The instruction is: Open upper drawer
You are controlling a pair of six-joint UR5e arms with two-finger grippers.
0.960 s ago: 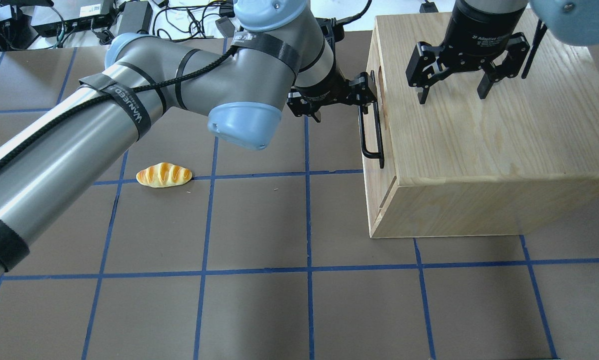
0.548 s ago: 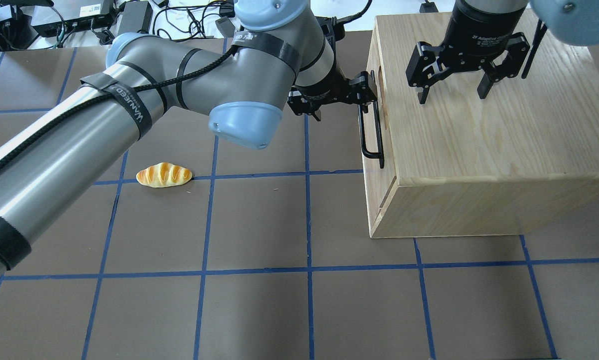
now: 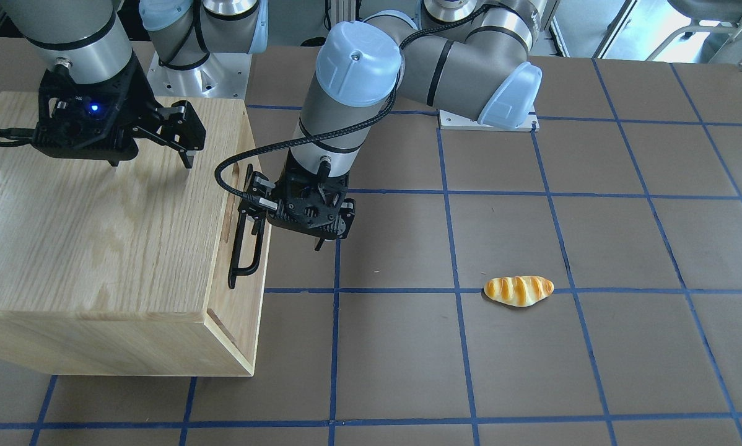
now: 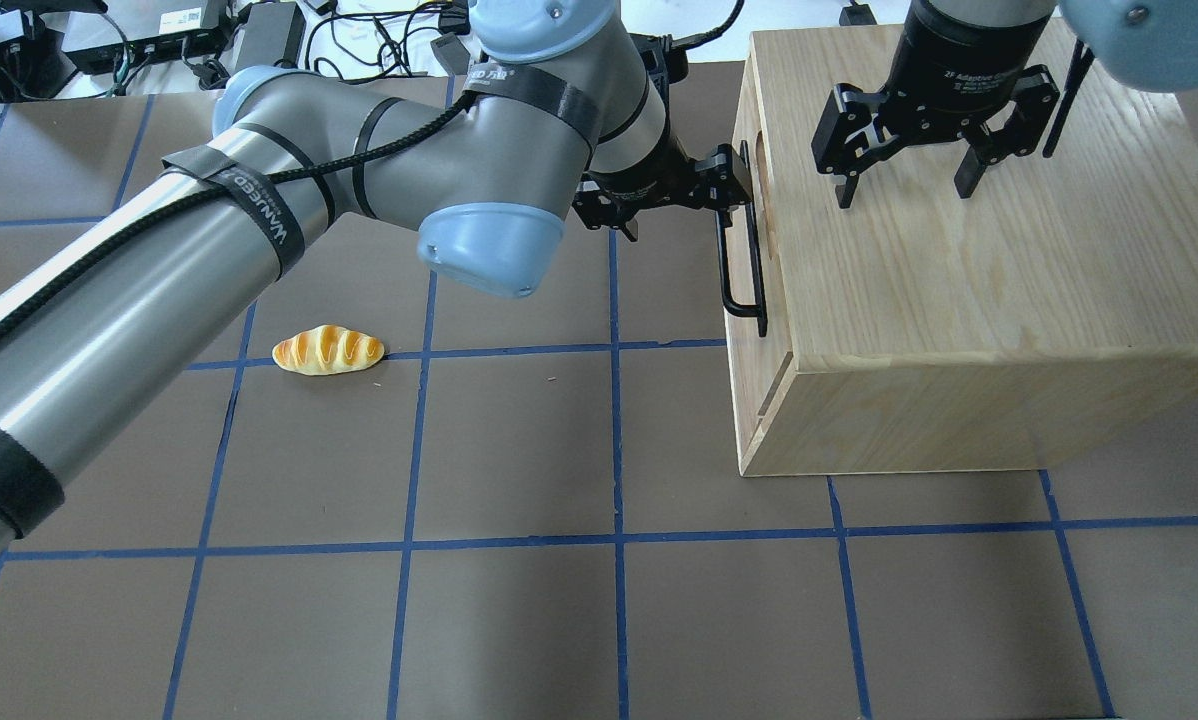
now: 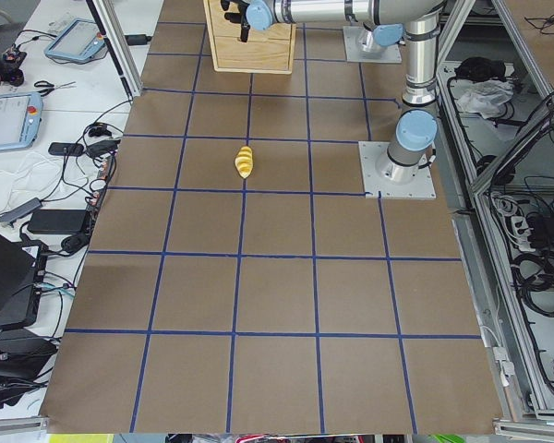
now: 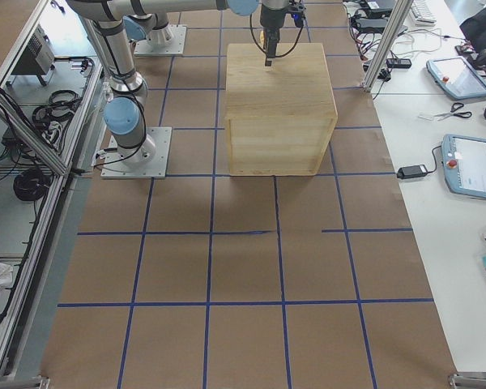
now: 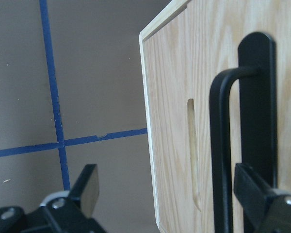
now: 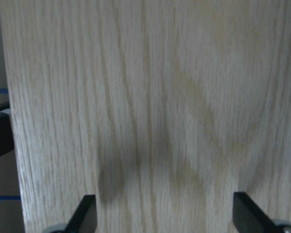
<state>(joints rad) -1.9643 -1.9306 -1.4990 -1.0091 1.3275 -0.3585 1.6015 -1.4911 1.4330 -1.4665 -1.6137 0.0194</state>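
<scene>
The upper drawer [image 4: 765,235] is shut, its front flush with the oak-grain cabinet [image 4: 969,300]. Its long black bar handle [image 4: 743,262] runs along the front, which faces the robot's left. My left gripper [image 4: 681,210] is open at the handle's far end, one fingertip [image 4: 737,178] right beside the bar. In the left wrist view the handle [image 7: 222,145] stands between the open fingers [image 7: 86,187], close to the right one. It also shows in the front-facing view [image 3: 247,248]. My right gripper [image 4: 904,195] is open and empty just above the cabinet top [image 8: 150,97].
A toy bread roll [image 4: 328,350] lies on the brown mat to the left of the cabinet, but to its right in the front-facing view [image 3: 518,290]. Cables and power bricks [image 4: 159,40] lie past the table's far edge.
My left gripper has crept slightly closer to the far end of the handle. The drawer and the right gripper have not moved.
</scene>
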